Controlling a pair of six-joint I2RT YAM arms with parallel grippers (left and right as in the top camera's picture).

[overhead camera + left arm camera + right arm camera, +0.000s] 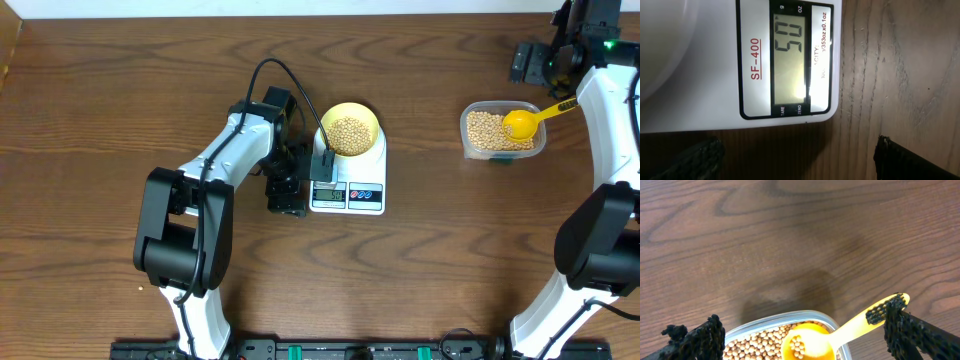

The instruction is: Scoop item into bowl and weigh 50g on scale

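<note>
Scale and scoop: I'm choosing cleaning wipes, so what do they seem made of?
The scale looks like white plastic: a smooth, faintly glossy moulded housing with rounded corners and printed lettering. The scoop is probably yellow plastic, with an even colour and a smooth, one-piece moulded look.

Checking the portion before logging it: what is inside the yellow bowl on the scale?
A heap of tan grains fills the bowl. Its floor, and the scale platform under it, are hidden.

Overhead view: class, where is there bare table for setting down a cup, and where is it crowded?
Free: the table between scale and container, and the wide strip below the scale in the picture. Crowded: the scale's left edge, where the left arm sits close, and around the container with its scoop.
</note>
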